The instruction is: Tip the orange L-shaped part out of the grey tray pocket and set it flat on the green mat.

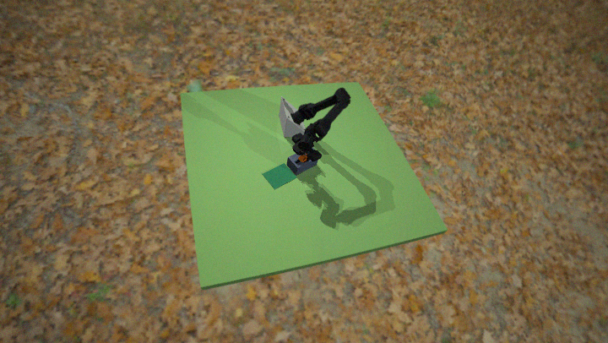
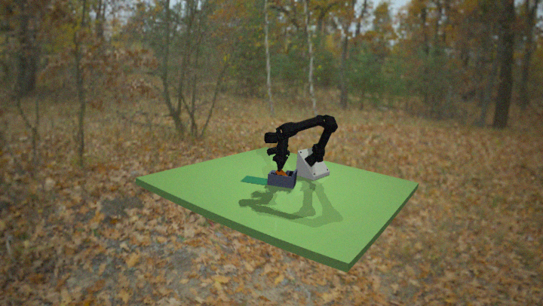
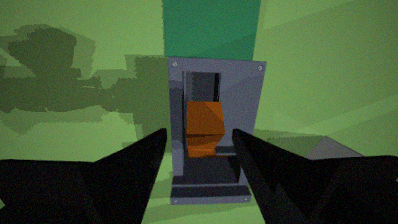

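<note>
The orange part (image 1: 302, 158) (image 2: 280, 172) (image 3: 205, 117) stands tilted in the pocket, partly above the rim of the grey tray (image 2: 281, 182) (image 3: 242, 90). Dark pocket floor shows at both ends of it in the wrist view. Its lower portion is hidden in the pocket. My gripper (image 2: 280, 169) (image 3: 200, 133) is open over the tray and points down. In the wrist view its fingertips stand on either side of the part, with gaps between. The green mat (image 1: 277, 176) (image 2: 253, 180) (image 3: 210, 30) lies flat beside the tray.
The grey wedge-shaped arm base (image 1: 290, 123) (image 2: 311, 166) stands behind the tray on the light green table top (image 1: 238, 230) (image 2: 213, 197). The tray's walls surround the pocket close to the fingers. Arm shadows fall across the table.
</note>
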`<state>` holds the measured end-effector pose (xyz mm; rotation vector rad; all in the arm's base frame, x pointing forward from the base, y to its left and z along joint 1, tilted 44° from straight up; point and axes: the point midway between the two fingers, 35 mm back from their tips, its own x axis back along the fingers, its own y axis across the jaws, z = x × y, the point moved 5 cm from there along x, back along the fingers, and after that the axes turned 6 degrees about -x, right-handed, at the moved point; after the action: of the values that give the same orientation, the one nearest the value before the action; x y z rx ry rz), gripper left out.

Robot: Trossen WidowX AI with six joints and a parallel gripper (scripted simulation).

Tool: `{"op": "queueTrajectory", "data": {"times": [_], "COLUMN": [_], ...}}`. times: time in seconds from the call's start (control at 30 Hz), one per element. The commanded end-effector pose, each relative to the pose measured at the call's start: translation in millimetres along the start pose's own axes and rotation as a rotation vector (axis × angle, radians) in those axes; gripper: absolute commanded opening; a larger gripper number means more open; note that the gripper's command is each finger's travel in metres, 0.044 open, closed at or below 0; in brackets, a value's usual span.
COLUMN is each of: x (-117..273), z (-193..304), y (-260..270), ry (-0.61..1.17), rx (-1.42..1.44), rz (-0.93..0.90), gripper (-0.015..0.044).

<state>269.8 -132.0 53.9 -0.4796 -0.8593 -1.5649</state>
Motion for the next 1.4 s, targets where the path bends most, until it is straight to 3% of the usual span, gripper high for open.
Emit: {"op": "queueTrajectory", "data": {"times": [0.0, 0.37, 0.5, 0.87, 1.0, 1.37], "x": [-7.8, -21.3, -18.2, -18.2, -18.2, -10.0], "z": [1.0, 1.9, 1.1, 1.1, 1.1, 1.1], "y": [-0.6, -1.2, -0.7, -0.7, -0.7, -0.7], "ry": [0.008, 0.009, 0.003, 0.003, 0.003, 0.005], "rx": [-0.006, -0.006, 0.0, 0.0, 0.0, -0.002], "rz": [-0.001, -0.001, 0.001, 0.001, 0.001, 0.001], "gripper": [0.028, 0.028, 0.0175, 0.0102, 0.0, 0.0]}}
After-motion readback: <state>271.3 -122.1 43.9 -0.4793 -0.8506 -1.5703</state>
